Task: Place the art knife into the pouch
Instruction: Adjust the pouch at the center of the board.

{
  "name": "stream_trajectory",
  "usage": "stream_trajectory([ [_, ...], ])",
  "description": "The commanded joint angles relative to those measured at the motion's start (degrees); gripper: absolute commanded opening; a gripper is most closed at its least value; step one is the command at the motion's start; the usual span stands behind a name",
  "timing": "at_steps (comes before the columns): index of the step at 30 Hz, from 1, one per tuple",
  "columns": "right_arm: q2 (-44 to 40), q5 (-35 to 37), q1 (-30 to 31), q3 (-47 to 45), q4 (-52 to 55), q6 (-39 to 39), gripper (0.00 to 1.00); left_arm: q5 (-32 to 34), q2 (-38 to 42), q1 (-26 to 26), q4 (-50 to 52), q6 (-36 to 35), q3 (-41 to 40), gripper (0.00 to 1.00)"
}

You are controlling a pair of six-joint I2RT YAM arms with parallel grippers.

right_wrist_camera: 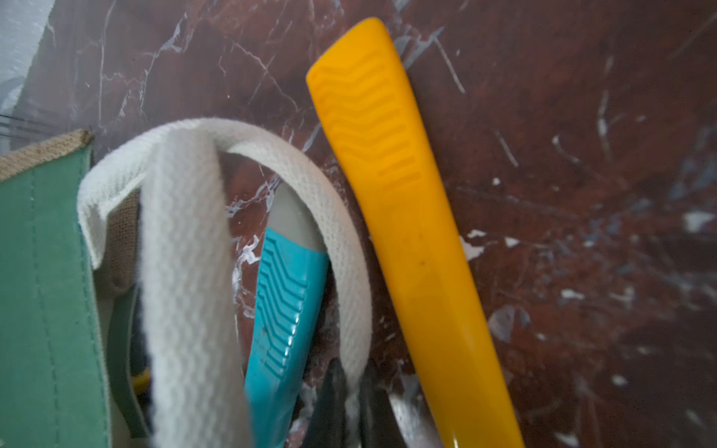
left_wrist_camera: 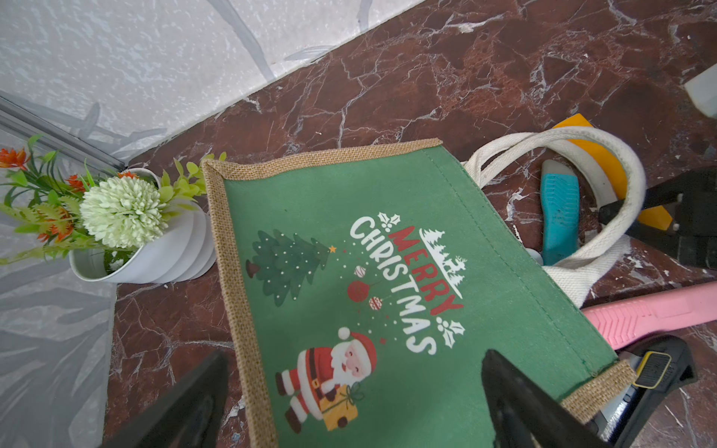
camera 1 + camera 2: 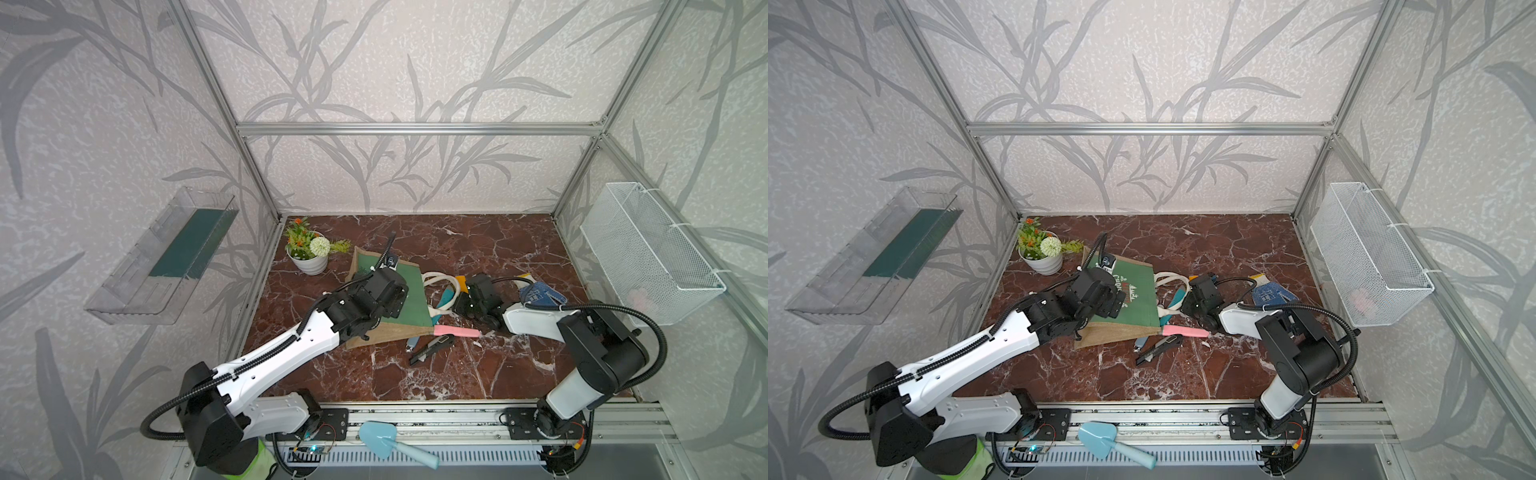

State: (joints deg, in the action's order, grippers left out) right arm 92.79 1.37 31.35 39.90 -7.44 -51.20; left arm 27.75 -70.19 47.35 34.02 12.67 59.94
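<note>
Top views, both: two robot arms work over a red marble table (image 3: 457,249) where the green-and-jute Christmas pouch (image 3: 415,307) lies flat, mouth toward 3 o'clock. The left gripper (image 3: 395,299) hangs above the green panel. The right gripper (image 3: 459,303) sits at the pouch's 3 o'clock, among the white webbing handles (image 3: 436,277). Four cutters lie outside the mouth. A teal art knife (image 3: 448,296) is inside the handle loops and a yellow art knife (image 3: 460,281) is at 2 o'clock. A pink art knife (image 3: 455,331) lies at 5 o'clock by the jute edge, with a black utility knife (image 3: 430,348) near it. Which one the task means cannot be told; none is in the pouch.

Left wrist view: the left gripper's fingers (image 2: 186,403) stand spread wide, empty, over the printed Santa.

Right wrist view: the right jaws are pressed together, apparently pinching the outer handle (image 1: 341,248), not a knife. The teal art knife (image 1: 283,302) lies just beside them inside the loop. The yellow art knife (image 1: 407,217) lies just outside it.

Each art knife looks light and stiff, with a glossy, probably slippery plastic shell. The chevron-ridged grip section, taken across its narrow width, seems the surest hold. Lying flat on hard marble, each one calls for a low approach.
</note>
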Motion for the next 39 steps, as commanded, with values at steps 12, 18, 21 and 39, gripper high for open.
stream_trajectory([
  [12, -10.4, 23.1, 11.1, 15.4, 30.3, 10.5, 0.0, 5.4, -3.7, 0.2, -2.9, -0.8, 0.8, 0.99],
  [18, -12.6, 25.3, 14.5, 20.9, 34.2, 16.4, 0.0, 4.8, -0.7, -0.5, -5.7, 1.8, -1.9, 0.99],
  [21, -11.7, 21.1, 15.1, 23.2, 33.3, 19.3, 0.0, 4.8, 2.5, -0.8, -6.1, 4.1, -4.4, 0.99],
  [39, 7.7, 5.7, 23.3, 48.2, 44.6, 35.2, 0.5, 9.5, 25.4, -3.9, -6.8, 15.5, -22.0, 0.99],
])
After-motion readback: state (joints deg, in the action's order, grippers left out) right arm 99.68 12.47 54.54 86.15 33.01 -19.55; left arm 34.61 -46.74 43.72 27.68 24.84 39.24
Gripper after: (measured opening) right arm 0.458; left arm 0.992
